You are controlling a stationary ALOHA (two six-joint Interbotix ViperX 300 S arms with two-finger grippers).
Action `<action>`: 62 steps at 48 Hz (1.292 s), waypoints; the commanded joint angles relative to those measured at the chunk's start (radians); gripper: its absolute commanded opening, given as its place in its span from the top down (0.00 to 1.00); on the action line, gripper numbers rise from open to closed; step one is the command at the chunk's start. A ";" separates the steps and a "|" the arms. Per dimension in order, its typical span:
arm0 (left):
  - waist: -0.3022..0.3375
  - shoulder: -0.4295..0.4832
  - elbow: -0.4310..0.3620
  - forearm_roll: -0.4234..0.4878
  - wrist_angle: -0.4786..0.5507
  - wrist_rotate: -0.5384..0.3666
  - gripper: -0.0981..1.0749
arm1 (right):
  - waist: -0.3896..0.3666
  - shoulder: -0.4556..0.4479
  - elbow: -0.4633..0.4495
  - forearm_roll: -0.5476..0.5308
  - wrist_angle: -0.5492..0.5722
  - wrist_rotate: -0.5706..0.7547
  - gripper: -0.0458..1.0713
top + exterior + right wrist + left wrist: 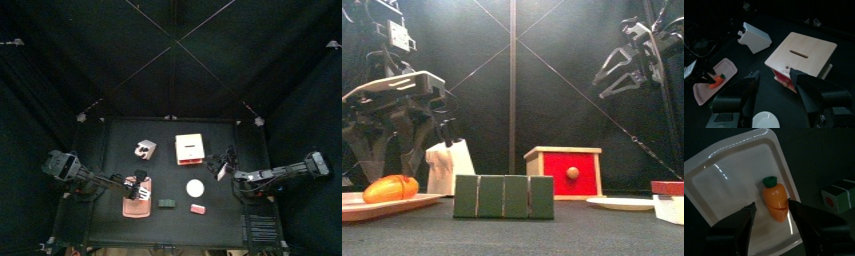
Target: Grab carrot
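Observation:
An orange carrot (776, 203) with a green top lies on a pale pink tray (731, 178). My left gripper (777, 220) is open and hangs right above it, one jaw on each side of the carrot's thin end, not touching it. In the front view the carrot (392, 188) lies on the tray (369, 208) under the left gripper (405, 140). In the top view the left gripper (134, 186) is over the tray (136, 209). My right gripper (777, 95) is open and empty, high above the table (629, 65).
A wooden box with a red front (567, 172) stands mid-table, a white block (449, 165) behind the tray, a green block (504, 196) at the front. A white plate (623, 203) and a small red block (198, 209) lie to the right.

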 commanded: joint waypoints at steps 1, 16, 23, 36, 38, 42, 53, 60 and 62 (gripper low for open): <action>-0.002 0.006 -0.028 0.002 -0.008 -0.002 0.16 | -0.005 0.002 -0.012 -0.009 0.002 -0.002 0.19; 0.003 0.046 -0.041 0.002 -0.011 0.000 0.17 | -0.008 0.002 -0.012 -0.011 0.005 -0.002 0.19; 0.005 0.054 -0.040 0.000 -0.011 0.000 0.17 | -0.008 0.002 -0.011 -0.011 0.005 -0.002 0.19; 0.005 0.055 -0.035 0.002 -0.009 0.000 0.18 | -0.009 0.002 -0.011 -0.011 0.005 -0.002 0.19; 0.005 0.055 -0.035 0.002 -0.009 0.000 0.18 | -0.009 0.002 -0.011 -0.011 0.005 -0.002 0.19; 0.005 0.055 -0.034 0.000 -0.011 0.000 0.18 | -0.009 0.002 -0.011 -0.012 0.005 -0.002 0.19; 0.006 0.061 -0.032 0.002 -0.009 0.000 0.18 | -0.009 0.002 -0.011 -0.012 0.005 -0.002 0.19; 0.006 0.067 -0.032 0.000 -0.009 0.000 0.18 | -0.009 0.003 -0.012 -0.011 0.005 -0.002 0.19; 0.006 0.067 -0.032 0.002 -0.009 0.000 0.18 | -0.011 0.002 -0.011 -0.011 0.005 -0.002 0.19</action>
